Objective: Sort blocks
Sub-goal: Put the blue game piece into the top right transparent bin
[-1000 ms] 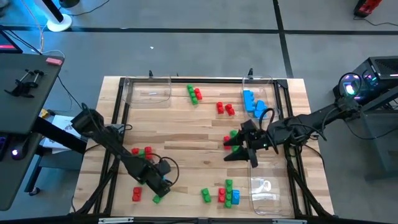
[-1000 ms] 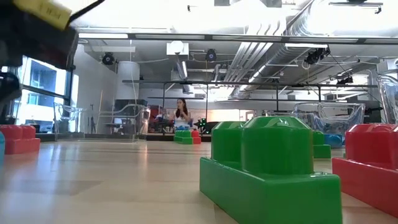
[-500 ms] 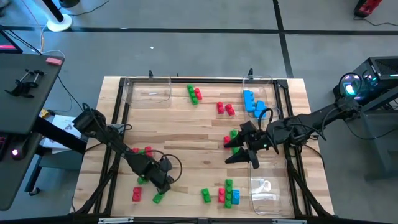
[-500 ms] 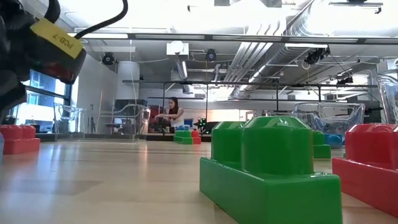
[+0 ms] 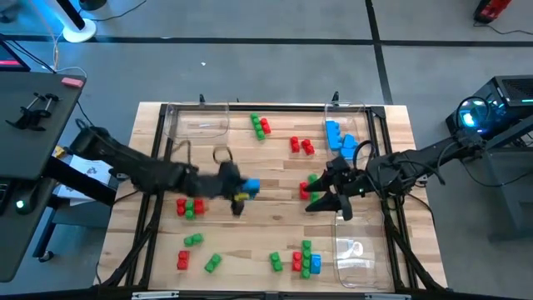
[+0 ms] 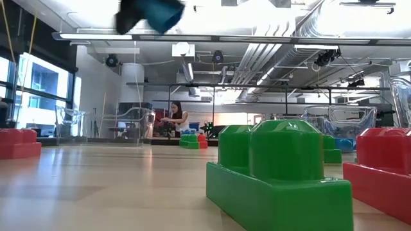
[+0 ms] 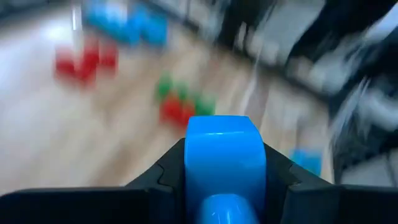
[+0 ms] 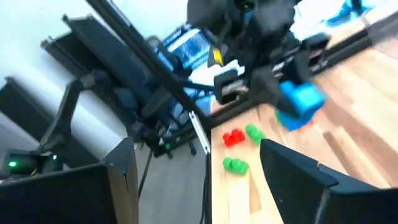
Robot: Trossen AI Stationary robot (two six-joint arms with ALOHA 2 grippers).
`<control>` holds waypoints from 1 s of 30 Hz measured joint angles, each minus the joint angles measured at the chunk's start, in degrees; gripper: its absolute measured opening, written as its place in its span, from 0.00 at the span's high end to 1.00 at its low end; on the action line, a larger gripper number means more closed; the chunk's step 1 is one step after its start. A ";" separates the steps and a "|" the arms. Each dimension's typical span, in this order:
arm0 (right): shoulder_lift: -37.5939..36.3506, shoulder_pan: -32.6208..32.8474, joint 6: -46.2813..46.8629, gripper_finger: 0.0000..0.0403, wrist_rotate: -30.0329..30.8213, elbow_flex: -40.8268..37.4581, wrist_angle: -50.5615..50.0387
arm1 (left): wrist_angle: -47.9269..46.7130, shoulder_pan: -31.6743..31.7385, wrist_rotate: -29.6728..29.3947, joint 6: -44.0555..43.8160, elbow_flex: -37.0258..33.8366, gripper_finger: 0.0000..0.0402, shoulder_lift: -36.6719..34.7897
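Observation:
My left gripper hangs over the middle of the table, shut on a blue block. In the low view that block shows high above the tabletop. My right gripper stands open right of centre, beside a red and green pair of blocks, touching nothing that I can see. Other red, green and blue blocks lie on the wood: a pair at the far edge, red ones, a blue group, a red-green cluster, and more along the near edge. My left gripper pinches the blue block by two opposite sides, one finger on each. The fingers reach in from the table's left. The block is lifted clear of the table, one stud facing back toward the wrist.
Clear plastic trays stand at the far left, far right and near right. A black frame borders the wooden top. A big green block and a red one stand close to the low camera. A person shows far off in the room.
My left gripper has risen from the near-left corner and swung toward the table's middle, away from the near edge, with the blue block lifted clear. A green block near the front-left, covered by the gripper before, shows now.

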 joint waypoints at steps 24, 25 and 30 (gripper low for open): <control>-4.12 -11.68 -22.17 0.44 15.11 0.00 22.19 | 40.06 30.61 30.06 10.30 34.28 0.75 45.02; -4.14 -12.44 -22.16 0.44 14.75 0.00 22.17 | 38.40 31.14 30.06 11.37 38.17 0.75 47.62; -4.17 -15.82 -21.26 0.44 12.25 0.00 22.09 | 31.39 33.26 29.98 16.92 56.00 0.75 60.16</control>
